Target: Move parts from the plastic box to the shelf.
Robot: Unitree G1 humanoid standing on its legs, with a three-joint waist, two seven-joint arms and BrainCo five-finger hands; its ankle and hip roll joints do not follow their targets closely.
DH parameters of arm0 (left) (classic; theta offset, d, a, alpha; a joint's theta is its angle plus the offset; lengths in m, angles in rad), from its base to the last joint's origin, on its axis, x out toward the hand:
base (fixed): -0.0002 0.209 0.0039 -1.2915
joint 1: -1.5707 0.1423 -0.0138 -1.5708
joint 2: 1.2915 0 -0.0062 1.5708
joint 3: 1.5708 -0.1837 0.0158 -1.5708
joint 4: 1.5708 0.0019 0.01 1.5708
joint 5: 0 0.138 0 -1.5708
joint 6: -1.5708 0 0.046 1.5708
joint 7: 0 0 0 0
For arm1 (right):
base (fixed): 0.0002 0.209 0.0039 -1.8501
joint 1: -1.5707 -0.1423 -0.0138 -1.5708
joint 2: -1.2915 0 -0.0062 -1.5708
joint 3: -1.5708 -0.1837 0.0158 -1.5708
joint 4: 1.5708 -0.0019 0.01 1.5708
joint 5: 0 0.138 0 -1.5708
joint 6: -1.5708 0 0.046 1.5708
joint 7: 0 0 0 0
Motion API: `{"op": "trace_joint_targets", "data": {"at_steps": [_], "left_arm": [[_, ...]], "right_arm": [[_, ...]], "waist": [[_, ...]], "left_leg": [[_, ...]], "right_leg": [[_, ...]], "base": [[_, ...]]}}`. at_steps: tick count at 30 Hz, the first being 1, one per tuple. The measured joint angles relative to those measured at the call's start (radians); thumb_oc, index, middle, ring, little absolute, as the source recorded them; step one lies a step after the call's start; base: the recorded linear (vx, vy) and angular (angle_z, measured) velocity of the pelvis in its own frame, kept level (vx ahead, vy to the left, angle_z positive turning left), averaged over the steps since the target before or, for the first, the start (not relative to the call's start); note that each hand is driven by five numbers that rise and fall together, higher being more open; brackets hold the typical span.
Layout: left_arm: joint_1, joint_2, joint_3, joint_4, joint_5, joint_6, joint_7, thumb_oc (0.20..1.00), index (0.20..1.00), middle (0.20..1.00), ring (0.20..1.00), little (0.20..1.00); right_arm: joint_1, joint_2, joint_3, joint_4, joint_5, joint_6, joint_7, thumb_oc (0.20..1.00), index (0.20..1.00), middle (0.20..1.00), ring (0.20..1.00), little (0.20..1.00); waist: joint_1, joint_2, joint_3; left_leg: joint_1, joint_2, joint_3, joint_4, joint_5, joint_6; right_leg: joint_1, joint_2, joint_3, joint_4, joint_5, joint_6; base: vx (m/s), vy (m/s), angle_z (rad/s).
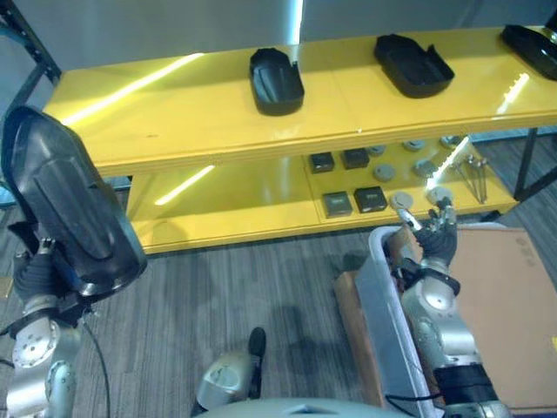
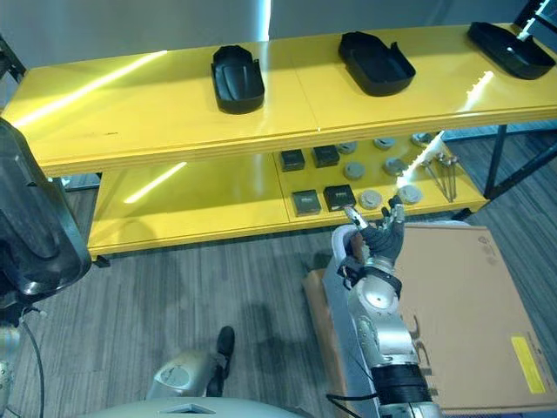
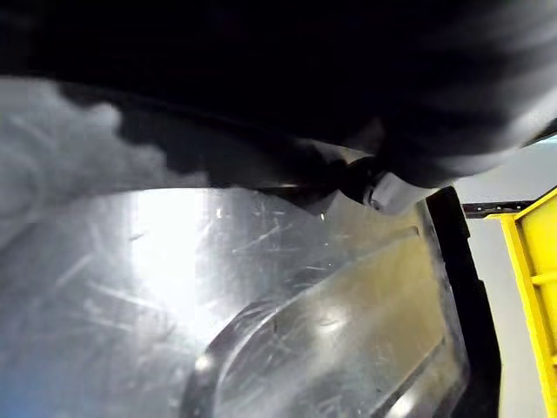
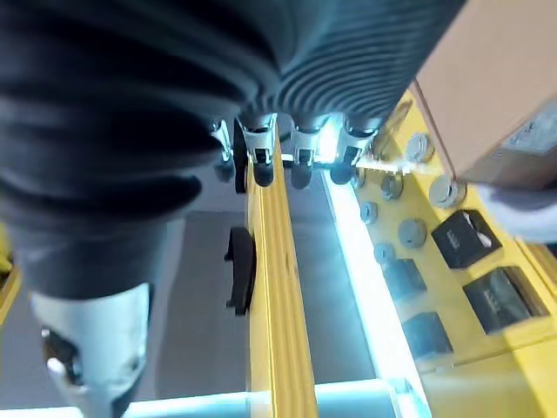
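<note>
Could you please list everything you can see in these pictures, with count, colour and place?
Shelf: one, yellow, two levels, ahead of the robot.
Trays: three, black, on the top level; a fourth is held up at the left.
Square parts: four, dark, on the lower level.
Round parts: several, grey, lower level, right of the square ones.
Metal pins: a few, silver, lower level, far right.
Plastic box: one, grey, on the floor at the right.
Cardboard: two pieces, brown, one in the top of the plastic box and one left of it.
Left hand: at the lower edge of the held tray, fingers hidden.
Right hand: over the plastic box's far end, fingers relaxed, holding nothing.
</note>
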Motion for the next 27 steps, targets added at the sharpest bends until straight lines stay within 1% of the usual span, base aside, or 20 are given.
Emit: {"op": "trace_joint_targets", "data": {"at_steps": [3, 5, 6, 8, 9, 10, 11, 12, 13, 14, 15, 16, 18, 19, 20, 22, 24, 25, 26, 27], "left_arm": [[-0.033, 0.001, -0.005, 0.005, 0.0, -0.003, -0.002, 0.2, 0.2, 0.2, 0.2, 0.2], [-0.058, 0.002, -0.014, 0.009, -0.001, -0.003, 0.008, 0.2, 0.2, 0.2, 0.2, 0.2], [-0.065, 0.005, -0.025, 0.01, -0.002, -0.003, 0.014, 0.2, 0.2, 0.2, 0.2, 0.2], [-0.064, 0.011, -0.04, 0.009, -0.013, -0.004, 0.035, 0.2, 0.2, 0.2, 0.2, 0.2], [-0.065, 0.017, -0.055, 0.009, -0.02, -0.002, 0.047, 0.2, 0.2, 0.2, 0.2, 0.2], [-0.068, 0.019, -0.07, 0.008, -0.02, -0.001, 0.047, 0.2, 0.2, 0.2, 0.2, 0.2], [-0.088, 0.008, -0.098, 0.012, -0.018, -0.001, 0.05, 0.2, 0.2, 0.2, 0.2, 0.2], [-0.108, -0.006, -0.109, 0.026, -0.017, -0.002, 0.051, 0.2, 0.2, 0.2, 0.2, 0.2], [-0.133, -0.02, -0.121, 0.044, -0.017, -0.001, 0.053, 0.2, 0.2, 0.2, 0.2, 0.2], [-0.14, -0.031, -0.131, 0.054, -0.017, 0.004, 0.056, 0.2, 0.2, 0.2, 0.2, 0.2], [-0.136, -0.03, -0.137, 0.045, -0.016, 0.009, 0.056, 0.2, 0.2, 0.2, 0.2, 0.2], [-0.093, -0.033, -0.137, 0.027, -0.014, 0.009, 0.06, 0.2, 0.2, 0.2, 0.2, 0.2], [-0.006, -0.071, -0.143, -0.005, -0.008, 0.009, 0.077, 0.2, 0.2, 0.2, 0.2, 0.2], [0.008, -0.076, -0.153, -0.006, -0.008, 0.009, 0.079, 0.2, 0.2, 0.2, 0.2, 0.2], [0.019, -0.069, -0.157, -0.005, -0.01, 0.01, 0.085, 0.2, 0.2, 0.2, 0.2, 0.2], [0.009, -0.07, -0.16, -0.003, -0.018, 0.013, 0.088, 0.2, 0.2, 0.2, 0.2, 0.2], [-0.003, -0.068, -0.168, -0.002, -0.019, 0.022, 0.085, 0.2, 0.2, 0.2, 0.2, 0.2], [-0.004, -0.067, -0.168, -0.004, -0.019, 0.022, 0.085, 0.2, 0.2, 0.2, 0.2, 0.2], [-0.002, -0.063, -0.167, -0.006, -0.019, 0.022, 0.084, 0.2, 0.2, 0.2, 0.2, 0.2], [-0.002, -0.063, -0.167, -0.006, -0.02, 0.022, 0.085, 0.2, 0.2, 0.2, 0.2, 0.2]], "right_arm": [[0.011, 0.023, 0.012, -0.003, 0.0, -0.001, -0.006, 1.0, 1.0, 1.0, 1.0, 1.0], [0.045, 0.035, 0.013, -0.005, -0.001, -0.01, -0.003, 1.0, 1.0, 1.0, 1.0, 1.0], [0.067, 0.038, 0.015, -0.002, 0.0, -0.009, 0.001, 1.0, 1.0, 1.0, 1.0, 1.0], [0.085, 0.038, 0.014, -0.003, -0.001, -0.01, 0.017, 1.0, 1.0, 1.0, 1.0, 1.0], [0.09, 0.035, 0.01, -0.001, 0.001, -0.009, 0.026, 1.0, 1.0, 1.0, 1.0, 1.0], [0.103, 0.03, 0.008, -0.001, 0.006, -0.009, 0.028, 1.0, 1.0, 1.0, 1.0, 1.0], [0.128, 0.026, -0.009, 0.001, 0.019, -0.01, 0.056, 1.0, 1.0, 1.0, 1.0, 1.0], [0.144, 0.02, -0.02, 0.002, 0.022, -0.013, 0.075, 1.0, 1.0, 1.0, 1.0, 1.0], [0.161, 0.017, -0.039, 0.001, 0.041, -0.016, 0.092, 1.0, 1.0, 1.0, 1.0, 1.0], [0.177, 0.014, -0.061, -0.003, 0.057, -0.018, 0.094, 1.0, 1.0, 1.0, 1.0, 1.0], [0.179, 0.005, -0.081, -0.001, 0.071, -0.018, 0.093, 1.0, 1.0, 1.0, 1.0, 1.0], [0.173, 0.003, -0.087, -0.001, 0.085, -0.014, 0.103, 1.0, 1.0, 1.0, 1.0, 1.0], [0.164, -0.016, -0.106, -0.001, 0.089, -0.014, 0.133, 1.0, 1.0, 1.0, 1.0, 1.0], [0.165, -0.027, -0.109, 0.001, 0.095, -0.015, 0.135, 1.0, 1.0, 1.0, 1.0, 1.0], [0.143, -0.03, -0.109, 0.018, 0.096, -0.017, 0.147, 1.0, 1.0, 1.0, 1.0, 1.0], [0.112, -0.033, -0.1, 0.052, 0.096, -0.015, 0.158, 1.0, 1.0, 1.0, 1.0, 1.0], [0.101, -0.032, -0.092, 0.053, 0.096, -0.013, 0.16, 1.0, 1.0, 1.0, 1.0, 1.0], [0.101, -0.03, -0.092, 0.053, 0.096, -0.009, 0.16, 1.0, 1.0, 1.0, 1.0, 1.0], [0.102, -0.029, -0.096, 0.052, 0.096, -0.001, 0.16, 1.0, 1.0, 1.0, 1.0, 1.0], [0.098, -0.035, -0.096, 0.053, 0.096, -0.001, 0.16, 1.0, 1.0, 1.0, 1.0, 1.0]], "waist": [[-0.03, -0.002, 0.003], [-0.069, -0.013, 0.012], [-0.08, -0.015, 0.015], [-0.096, -0.007, 0.027], [-0.13, 0.012, 0.042], [-0.169, 0.022, 0.047], [-0.19, 0.015, 0.051], [-0.208, 0.005, 0.044], [-0.225, -0.012, 0.045], [-0.253, -0.033, 0.046], [-0.273, -0.036, 0.045], [-0.261, -0.047, 0.041], [-0.231, -0.018, 0.006], [-0.221, -0.005, -0.003], [-0.198, -0.006, -0.008], [-0.189, -0.007, -0.009], [-0.184, -0.035, -0.004], [-0.181, -0.047, -0.006], [-0.178, -0.062, -0.007], [-0.184, -0.056, -0.008]], "left_leg": [[0.005, -0.02, -0.015, 0.078, -0.064, 0.041], [-0.015, -0.047, -0.033, 0.164, -0.126, 0.075], [-0.014, -0.06, -0.038, 0.176, -0.138, 0.088], [-0.014, -0.065, -0.054, 0.176, -0.136, 0.11], [-0.015, -0.061, -0.079, 0.169, -0.124, 0.096], [-0.006, -0.058, -0.103, 0.156, -0.12, 0.088], [0.034, -0.067, -0.145, 0.104, -0.113, 0.042], [0.038, -0.067, -0.165, 0.084, -0.122, 0.006], [0.048, -0.067, -0.15, 0.076, -0.154, -0.037], [0.055, -0.066, -0.111, 0.08, -0.148, -0.032], [0.069, -0.071, -0.092, 0.078, -0.112, 0.074], [0.09, -0.082, -0.082, 0.068, -0.126, 0.079], [0.108, -0.07, -0.082, 0.054, -0.153, 0.063], [0.127, -0.065, -0.085, 0.042, -0.143, 0.054], [0.138, -0.067, -0.09, 0.024, -0.131, 0.035], [0.13, -0.07, -0.107, 0.034, -0.12, 0.02], [0.079, -0.092, -0.104, 0.141, -0.108, -0.033], [0.05, -0.09, -0.094, 0.183, -0.144, -0.047], [0.038, -0.016, -0.078, 0.194, -0.18, -0.057], [0.033, 0.032, -0.078, 0.185, -0.156, -0.07]], "right_leg": [[-0.105, -0.089, 0.067, 0.322, 0.026, 0.011], [-0.237, -0.152, 0.21, 0.598, 0.122, 0.05], [-0.32, -0.153, 0.277, 0.715, 0.127, 0.063], [-0.464, -0.066, 0.371, 0.827, 0.077, 0.057], [-0.532, 0.008, 0.381, 0.822, 0.028, 0.017], [-0.555, 0.06, 0.352, 0.712, 0.0, -0.011], [-0.556, 0.167, 0.355, 0.4, -0.019, -0.037], [-0.524, 0.215, 0.376, 0.177, -0.001, -0.047], [-0.504, 0.238, 0.391, 0.002, 0.028, -0.044], [-0.496, 0.242, 0.407, -0.073, 0.066, -0.036], [-0.498, 0.244, 0.404, -0.037, 0.101, -0.058], [-0.497, 0.241, 0.377, 0.022, 0.119, -0.082], [-0.451, 0.255, 0.322, 0.066, 0.105, -0.117], [-0.423, 0.266, 0.314, 0.049, 0.103, -0.121], [-0.33, 0.269, 0.296, -0.023, 0.107, -0.138], [-0.282, 0.273, 0.293, -0.098, 0.163, -0.185], [-0.244, 0.236, 0.283, -0.15, 0.177, -0.19], [-0.231, 0.226, 0.283, -0.164, 0.181, -0.193], [-0.208, 0.218, 0.279, -0.175, 0.172, -0.188], [-0.21, 0.223, 0.272, -0.153, 0.151, -0.176]], "base": [[0.2, 0.236, 0.31], [0.12, 0.11, 0.52], [0.02, -0.024, 0.25], [0.07, -0.122, 0.06], [0.2, -0.223, 0.56], [0.33, -0.39, 0.82], [0.3, -0.357, 0.86], [0.24, -0.251, 0.89], [0.18, -0.127, 1.16], [0.23, -0.169, 1.33], [0.31, -0.224, 0.92], [0.22, -0.169, 0.25], [0.19, -0.137, -0.17], [0.21, -0.161, 0.04], [0.13, -0.107, 0.07], [0.14, -0.119, 0.16], [0.13, -0.105, 0.27], [0.13, -0.119, 0.18], [0.08, -0.087, 0.13], [0.08, -0.125, 0.19]]}}
